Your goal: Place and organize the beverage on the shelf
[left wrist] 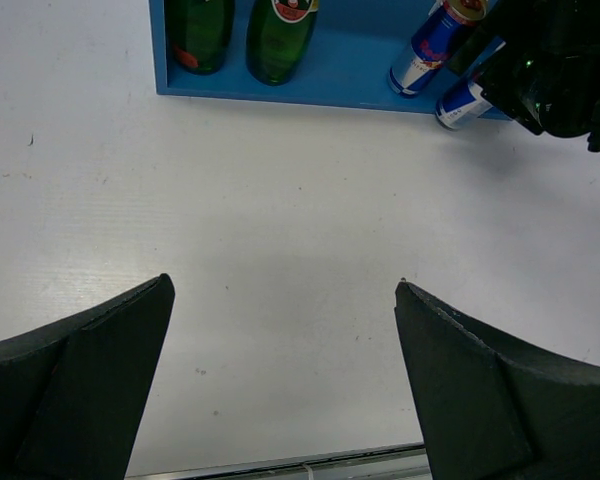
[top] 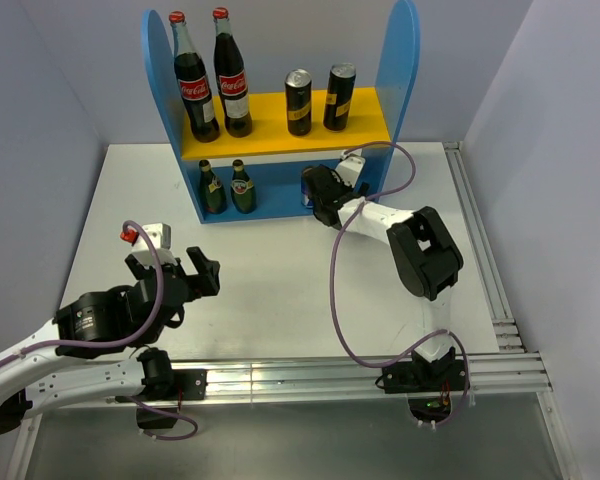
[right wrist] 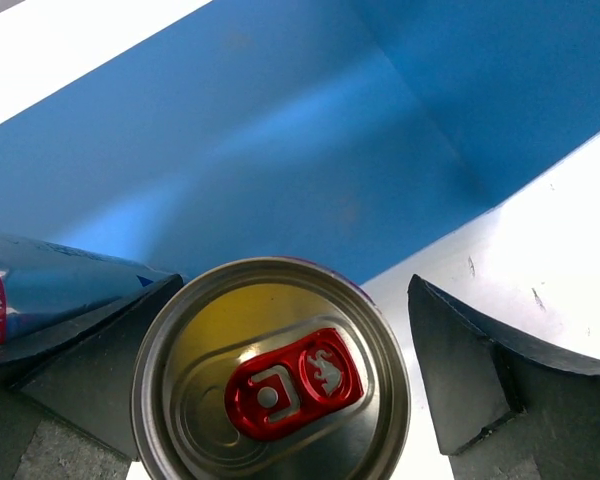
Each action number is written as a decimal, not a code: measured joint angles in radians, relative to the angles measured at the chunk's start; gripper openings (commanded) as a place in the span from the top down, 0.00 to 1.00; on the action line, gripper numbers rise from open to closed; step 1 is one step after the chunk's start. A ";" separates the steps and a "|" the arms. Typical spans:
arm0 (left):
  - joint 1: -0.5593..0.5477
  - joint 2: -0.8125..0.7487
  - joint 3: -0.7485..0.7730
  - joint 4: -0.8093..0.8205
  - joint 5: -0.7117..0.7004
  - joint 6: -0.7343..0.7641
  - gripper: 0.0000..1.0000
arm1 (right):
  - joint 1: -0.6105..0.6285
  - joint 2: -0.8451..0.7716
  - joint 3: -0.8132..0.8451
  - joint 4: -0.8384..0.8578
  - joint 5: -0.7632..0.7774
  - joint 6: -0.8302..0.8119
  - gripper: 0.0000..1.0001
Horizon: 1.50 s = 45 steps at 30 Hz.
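On the upper yellow board of the shelf (top: pixel 398 70), two tall dark cans (top: pixel 298 102) are seen upright at the right, with two red-capped cola bottles (top: pixel 194 85) at the left. This tier is shown by the overhead view alone. Two green bottles (top: pixel 212 188) are stood side by side at the left of the lower tier.

The slim cans are mostly hidden overhead behind the right gripper (top: pixel 323 197), which is reached into the right part of the lower tier. They are revealed by the left wrist view, blue and silver and close together. One slim can (left wrist: pixel 428 48) is on the blue floor, and the other slim can (left wrist: pixel 464 100) is at the floor's front edge, against the black gripper.

From the right wrist view, a can top is seen end-on between the fingers (right wrist: pixel 500 390): a silver rim, a gold-tinted lid and a red tab. It is met by the finger at the view's left, but a thin sliver of white seems to be left at the other side. It is not clamped.

The left gripper (top: pixel 202 272) is held over the white table (top: pixel 280 280), well apart from the shelf. Its jaws are spread wide, with nothing between them.
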 measured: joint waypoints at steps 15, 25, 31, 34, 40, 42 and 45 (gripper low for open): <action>0.000 0.001 -0.001 0.000 0.000 0.001 0.01 | -0.004 -0.008 -0.021 0.035 0.016 -0.019 1.00; 0.000 0.018 -0.001 0.000 0.000 0.001 0.01 | -0.004 -0.008 -0.049 0.145 0.072 -0.067 1.00; 0.000 0.018 -0.001 0.000 0.000 0.002 0.01 | -0.004 -0.006 -0.059 0.245 0.098 -0.112 1.00; 0.000 0.018 -0.001 0.000 0.000 0.002 0.01 | -0.004 0.006 -0.052 0.269 0.116 -0.121 0.58; 0.000 0.018 -0.001 0.001 0.003 0.008 0.01 | -0.005 0.018 -0.047 0.295 0.127 -0.139 0.05; 0.000 0.019 -0.001 0.001 0.006 0.009 0.01 | -0.005 0.019 -0.047 0.298 0.126 -0.141 0.04; 0.000 0.019 -0.001 0.002 0.008 0.014 0.01 | -0.005 0.019 -0.047 0.298 0.126 -0.142 0.04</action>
